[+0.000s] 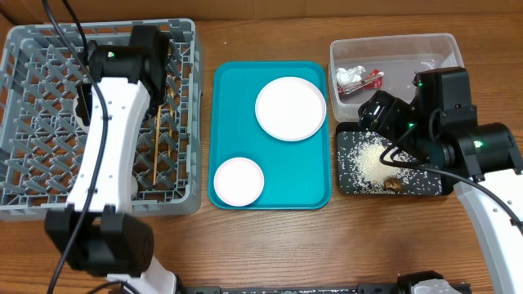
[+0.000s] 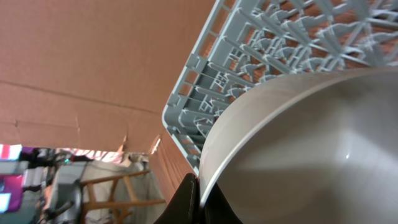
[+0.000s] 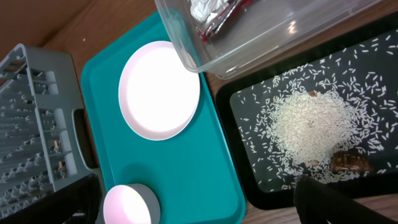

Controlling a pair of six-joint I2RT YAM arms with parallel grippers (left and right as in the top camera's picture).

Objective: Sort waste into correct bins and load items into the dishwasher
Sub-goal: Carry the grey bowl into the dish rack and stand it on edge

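Left gripper (image 2: 199, 190) pressed shut, pinching rim of pale bowl (image 2: 298, 155) over dish rack (image 2: 261, 56), which sits left of teal tray (image 1: 278, 171). Right gripper (image 3: 196, 190) spread wide, holds nothing, hovers right of teal tray above black tray (image 1: 345, 175) with rice (image 1: 374, 162) and brown scrap (image 1: 395, 184). Clear tub (image 1: 392, 45), also right of teal tray, holds red wrapper (image 1: 372, 79) and tissue (image 1: 347, 77). Plate (image 1: 290, 108) and second bowl (image 1: 239, 180) on teal tray. Chopsticks (image 1: 155, 151) lie in rack. Held bowl hidden under left arm overhead, cropped in wrist view, tint unclear.
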